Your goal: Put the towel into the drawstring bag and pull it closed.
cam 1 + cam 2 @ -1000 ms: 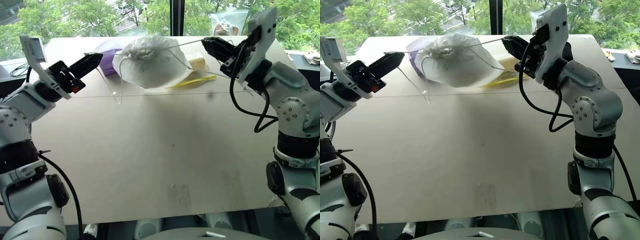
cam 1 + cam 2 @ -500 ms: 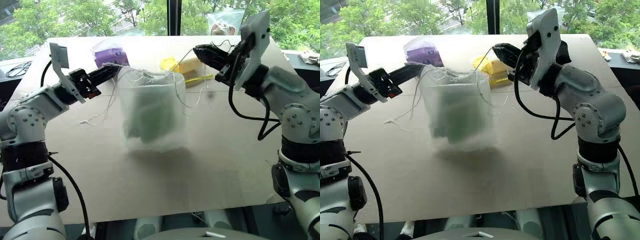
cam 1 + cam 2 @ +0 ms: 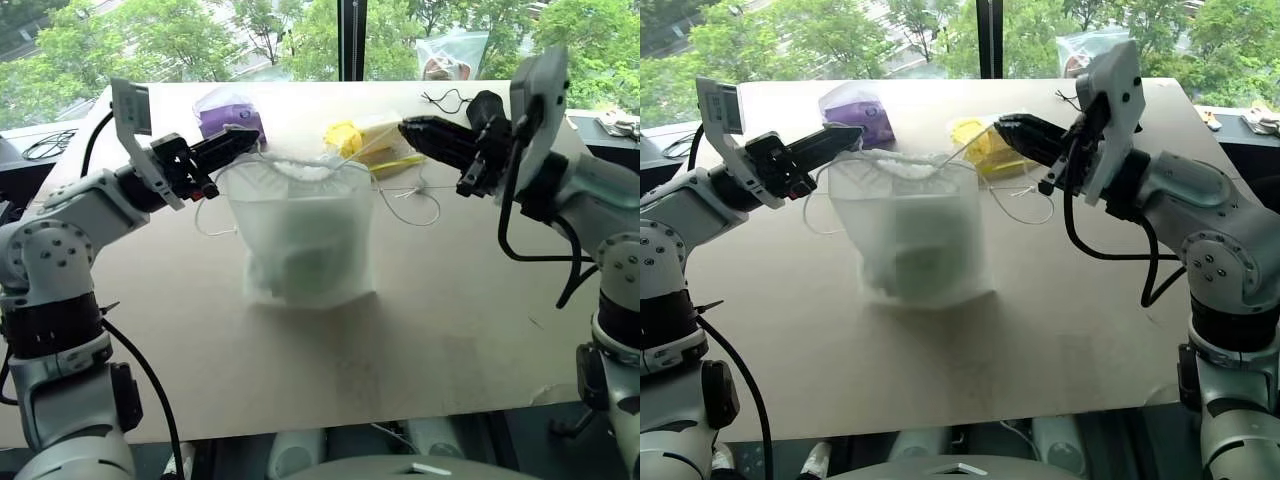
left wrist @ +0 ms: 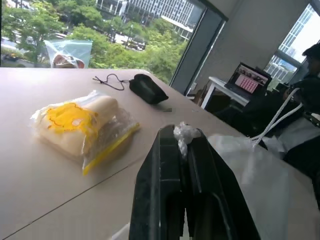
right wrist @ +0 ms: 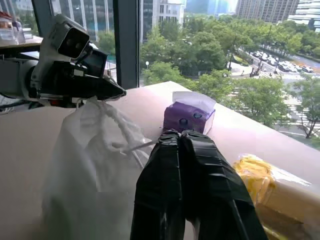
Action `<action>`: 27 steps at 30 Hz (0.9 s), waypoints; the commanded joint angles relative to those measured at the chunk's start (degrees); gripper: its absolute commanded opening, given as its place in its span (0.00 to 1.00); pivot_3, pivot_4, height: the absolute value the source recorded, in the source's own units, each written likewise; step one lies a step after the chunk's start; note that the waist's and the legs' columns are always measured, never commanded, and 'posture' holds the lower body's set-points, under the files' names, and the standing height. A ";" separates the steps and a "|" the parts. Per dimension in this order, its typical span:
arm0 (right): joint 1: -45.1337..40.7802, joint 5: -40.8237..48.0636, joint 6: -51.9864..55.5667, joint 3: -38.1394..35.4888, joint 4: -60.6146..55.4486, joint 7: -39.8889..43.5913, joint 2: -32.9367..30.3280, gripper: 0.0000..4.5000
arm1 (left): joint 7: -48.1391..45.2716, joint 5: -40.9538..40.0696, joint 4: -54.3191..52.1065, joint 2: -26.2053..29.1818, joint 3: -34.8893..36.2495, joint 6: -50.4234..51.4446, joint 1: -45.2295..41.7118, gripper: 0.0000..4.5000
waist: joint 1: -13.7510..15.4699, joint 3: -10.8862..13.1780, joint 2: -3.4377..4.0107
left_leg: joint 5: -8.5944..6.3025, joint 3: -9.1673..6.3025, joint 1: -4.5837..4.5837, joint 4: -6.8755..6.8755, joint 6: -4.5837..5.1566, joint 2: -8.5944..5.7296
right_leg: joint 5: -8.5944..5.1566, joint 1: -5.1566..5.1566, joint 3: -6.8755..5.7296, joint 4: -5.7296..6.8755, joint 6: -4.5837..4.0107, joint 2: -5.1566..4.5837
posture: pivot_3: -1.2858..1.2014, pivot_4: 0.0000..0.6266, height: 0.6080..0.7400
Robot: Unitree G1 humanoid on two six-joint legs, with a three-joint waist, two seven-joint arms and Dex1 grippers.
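Two grippers hold one white drawstring bag [image 3: 305, 240] upright near the middle of the table [image 3: 450, 300]. The left gripper [image 3: 245, 141] is clamped on cord at the bag's mouth; the right gripper [image 3: 415, 133], fingers pressed together, pinches a drawstring beside it. One green towel [image 3: 305, 265] shows faintly inside. The left wrist view adds one black pouch [image 4: 147, 88] and one yellow item in clear plastic [image 4: 82, 127]; the right wrist view, one purple packet [image 5: 189, 115] toward the far edge.

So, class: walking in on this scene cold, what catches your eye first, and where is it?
The white drawstring bag hangs mid-table between both arms, something pale green, likely the towel, showing faintly through it. The left gripper pinches its rim, the right gripper a cord. Behind lie a yellow item in clear plastic and a purple packet.
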 commanded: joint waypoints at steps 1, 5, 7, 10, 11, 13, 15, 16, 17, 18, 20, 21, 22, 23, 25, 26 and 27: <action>-5.12 0.49 -0.20 -6.35 -0.68 1.26 -8.04 0.00 | -0.43 -0.34 5.35 4.06 4.64 -2.59 -8.65 0.01 | 0.12 0.35 -0.09 | 0.05 -0.08 -0.37 0.07 0.00 0.00 | 0.07 -0.35 -0.10 -0.01 -0.04 0.03 | 0.52 0.24 1.00; 5.79 -11.27 -4.75 -6.85 3.85 4.34 -20.18 0.00 | -7.75 6.34 8.62 9.48 1.90 -4.86 -2.98 0.01 | -0.15 -0.39 0.04 | 0.07 0.08 -0.61 0.04 0.08 -0.07 | 0.11 -0.50 0.02 -0.24 0.17 -0.04 | 0.52 0.24 1.00; 8.79 -18.43 -8.06 -9.38 8.95 0.99 -24.62 0.00 | -6.24 12.91 14.60 10.80 1.72 -11.62 -1.99 0.01 | -0.12 -0.37 0.06 | 0.03 0.15 -0.75 0.04 0.14 -0.09 | 0.09 -0.61 0.05 -0.23 0.21 -0.09 | 0.52 0.24 1.00; 10.84 -23.15 -11.09 -13.83 13.01 -1.35 -27.24 0.00 | -2.34 17.13 24.40 11.04 4.38 -20.04 -5.61 0.01 | -0.10 -0.31 0.09 | 0.04 0.26 -0.89 0.08 0.14 -0.17 | 0.10 -0.85 0.19 -0.08 0.22 -0.13 | 0.52 0.24 1.00; 11.05 -23.58 -11.69 -14.54 13.43 -1.49 -27.48 0.00 | -3.00 17.59 25.98 11.22 4.29 -21.60 -6.90 0.01 | -0.14 -0.30 0.07 | 0.04 0.25 -0.89 0.09 0.15 -0.16 | 0.10 -0.85 0.18 -0.07 0.22 -0.11 | 0.52 0.24 1.00; 11.42 -23.86 -12.47 -14.65 13.07 -0.45 -27.60 0.00 | -4.89 19.06 28.37 11.22 3.11 -24.01 -9.36 0.01 | -0.26 -0.29 0.03 | 0.03 0.24 -0.89 0.09 0.15 -0.12 | 0.10 -0.85 0.16 -0.10 0.21 -0.07 | 0.52 0.24 1.00; 11.35 -23.41 -12.84 -14.60 11.95 0.49 -26.28 0.00 | -6.46 20.51 30.24 10.85 2.29 -25.30 -11.25 0.01 | -0.25 -0.30 0.03 | 0.03 0.28 -0.89 0.07 0.14 -0.11 | 0.10 -0.85 0.19 -0.09 0.21 -0.08 | 0.52 0.24 1.00; 11.31 -23.08 -12.96 -14.70 11.42 0.91 -25.56 0.00 | -7.21 20.83 30.77 10.70 2.19 -25.33 -11.81 0.01 | -0.27 -0.30 0.02 | 0.03 0.28 -0.87 0.07 0.15 -0.11 | 0.10 -0.84 0.19 -0.08 0.22 -0.08 | 0.52 0.24 1.00; 12.57 -18.67 -10.84 -15.52 8.39 3.15 -23.88 0.00 | -9.76 21.11 28.98 10.72 0.99 -24.65 -10.51 0.01 | -0.29 -0.31 0.04 | 0.03 0.26 -0.86 0.08 0.15 -0.11 | 0.10 -0.80 0.19 -0.09 0.22 -0.08 | 0.52 0.24 1.00; 14.58 -13.85 -8.51 -16.63 4.98 5.68 -22.54 0.00 | -12.49 20.95 26.30 10.78 -0.17 -23.60 -8.50 0.01 | -0.30 -0.32 0.05 | 0.03 0.30 -0.85 0.08 0.15 -0.11 | 0.10 -0.81 0.24 -0.08 0.22 -0.08 | 0.52 0.24 1.00; 18.43 -9.24 -6.99 -17.26 -0.25 9.23 -21.22 0.00 | -16.25 19.93 21.20 10.54 -1.36 -21.06 -4.66 0.01 | -0.28 -0.34 0.08 | 0.03 0.29 -0.80 0.07 0.15 -0.09 | 0.10 -0.78 0.25 -0.03 0.22 -0.08 | 0.52 0.24 1.00; 20.20 -8.22 -6.10 -16.19 -2.73 8.56 -19.91 0.00 | -17.22 18.13 17.07 10.07 -1.54 -18.43 -2.00 0.01 | -0.27 -0.33 0.09 | 0.03 0.27 -0.81 0.05 0.15 -0.07 | 0.10 -0.79 0.23 -0.01 0.22 -0.08 | 0.52 0.24 1.00; 21.13 -7.36 -5.73 -14.73 -4.87 7.03 -17.72 0.00 | -18.04 16.23 12.34 9.42 -1.89 -15.87 0.86 0.01 | -0.34 -0.33 0.08 | 0.03 0.25 -0.86 0.05 0.15 -0.06 | 0.10 -0.83 0.21 -0.03 0.22 -0.09 | 0.52 0.24 1.00; 21.57 -5.78 -4.58 -13.48 -6.19 4.86 -14.88 0.00 | -18.31 14.38 7.17 8.44 -2.49 -13.56 3.52 0.01 | -0.37 -0.33 0.08 | 0.03 0.25 -0.89 0.07 0.15 -0.02 | 0.10 -0.83 0.22 -0.02 0.22 -0.10 | 0.52 0.24 1.00; 22.17 -5.57 -3.92 -10.58 -7.48 2.64 -11.19 0.00 | -16.73 9.68 -1.04 5.69 -2.73 -8.78 6.30 0.01 | -0.28 -0.33 0.04 | 0.03 0.24 -0.91 0.15 0.15 -0.02 | 0.11 -0.81 0.22 -0.03 0.23 -0.13 | 0.52 0.24 1.00; 22.72 -7.72 -4.41 -7.87 -7.82 2.22 -10.40 0.00 | -15.16 6.39 -5.16 3.78 -3.06 -5.81 7.00 0.01 | -0.14 -0.32 0.02 | 0.03 0.24 -0.92 0.23 0.15 -0.04 | 0.11 -0.80 0.22 0.01 0.23 -0.16 | 0.52 0.24 1.00; 22.76 -8.46 -4.71 -5.37 -7.76 2.82 -9.48 0.00 | -14.02 3.78 -9.19 2.30 -3.88 -3.34 7.90 0.01 | 0.06 -0.32 0.01 | 0.03 0.20 -0.93 0.23 0.15 -0.05 | 0.11 -0.80 0.20 -0.01 0.23 -0.16 | 0.52 0.24 1.00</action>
